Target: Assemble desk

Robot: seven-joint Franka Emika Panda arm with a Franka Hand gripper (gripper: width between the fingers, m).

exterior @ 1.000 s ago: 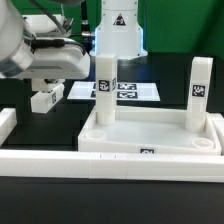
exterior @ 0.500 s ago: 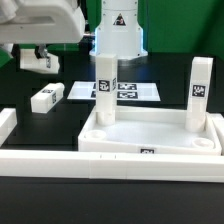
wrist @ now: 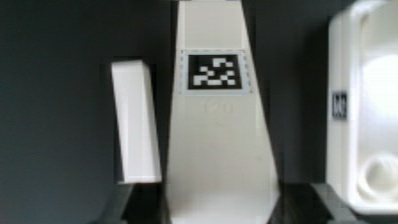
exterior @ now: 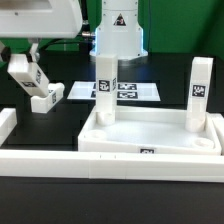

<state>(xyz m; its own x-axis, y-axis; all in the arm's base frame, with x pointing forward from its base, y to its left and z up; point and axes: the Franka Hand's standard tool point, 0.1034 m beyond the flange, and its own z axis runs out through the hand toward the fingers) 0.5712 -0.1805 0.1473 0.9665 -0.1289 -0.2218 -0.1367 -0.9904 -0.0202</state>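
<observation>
The desk panel (exterior: 150, 140) lies flat behind the front bar. Two legs stand upright in its sockets, one on the exterior view's left (exterior: 105, 85) and one on the right (exterior: 199, 90). My gripper (exterior: 28, 57) hangs at the upper left, shut on a third leg (exterior: 21, 74) that is tilted in the air. In the wrist view this tagged leg (wrist: 217, 110) runs out from between my dark fingers (wrist: 153, 205), with the gripper (wrist: 222, 208) closed on its sides. A fourth leg (exterior: 45, 97) (wrist: 137, 120) lies loose on the black table just beneath.
A long white border bar (exterior: 100, 162) runs along the front and a short one (exterior: 6, 125) stands at the left. The marker board (exterior: 128, 91) lies behind the panel, before the arm's white base (exterior: 118, 35). The panel's rim (wrist: 365, 110) shows beside the held leg.
My gripper rose from the table with a leg, then swung it from lying level to a steep tilt and shifted toward the exterior view's left. The loose leg stayed put.
</observation>
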